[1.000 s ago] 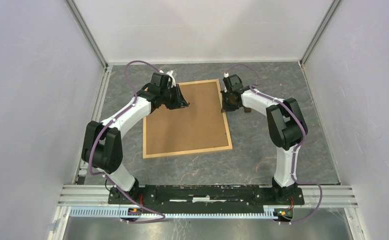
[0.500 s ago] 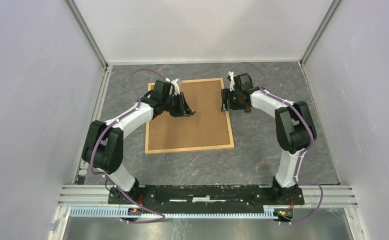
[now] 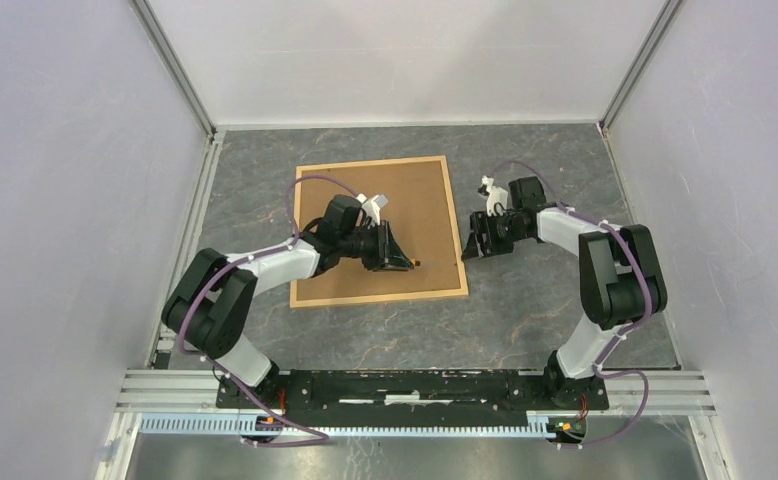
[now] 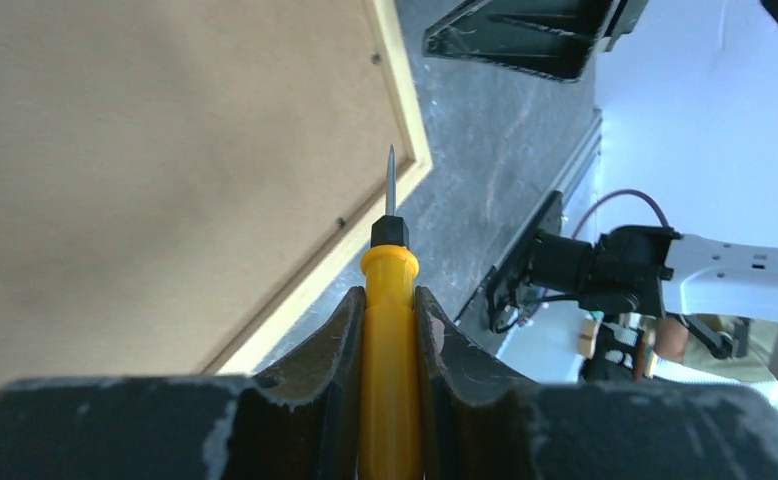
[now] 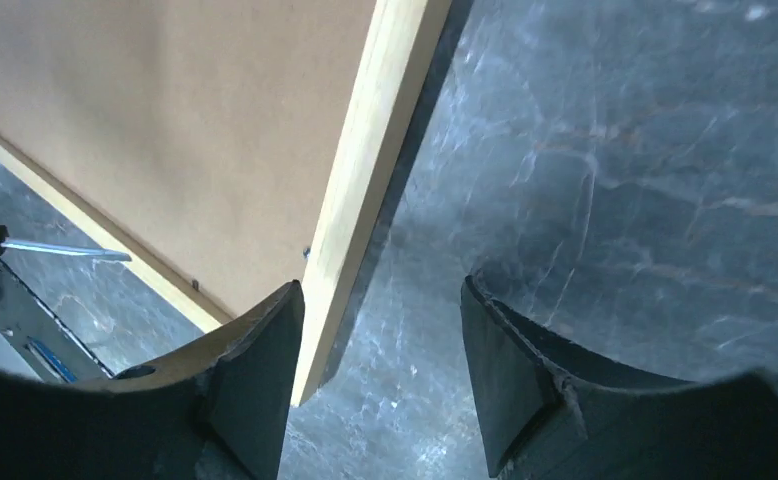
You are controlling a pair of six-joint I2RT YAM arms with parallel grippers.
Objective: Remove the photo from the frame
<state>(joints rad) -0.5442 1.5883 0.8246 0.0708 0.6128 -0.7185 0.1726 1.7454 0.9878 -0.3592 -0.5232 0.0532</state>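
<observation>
Frame (image 3: 405, 200): flat on the desk (image 3: 525, 310), brown back up, left of centre; long axis roughly near-to-far.
Left claw (image 3: 397, 258): over the frame's near right part, clamped on a yellow-handled tool (image 4: 389, 300) (thin metal tip), pointing right toward the rim.
Right claw (image 3: 473, 245): spread wide, empty, at the frame's right rim.

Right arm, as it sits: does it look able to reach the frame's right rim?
Probably yes. The right gripper has its jaws open, with the rim of the frame just beside one finger and nothing between.
</observation>
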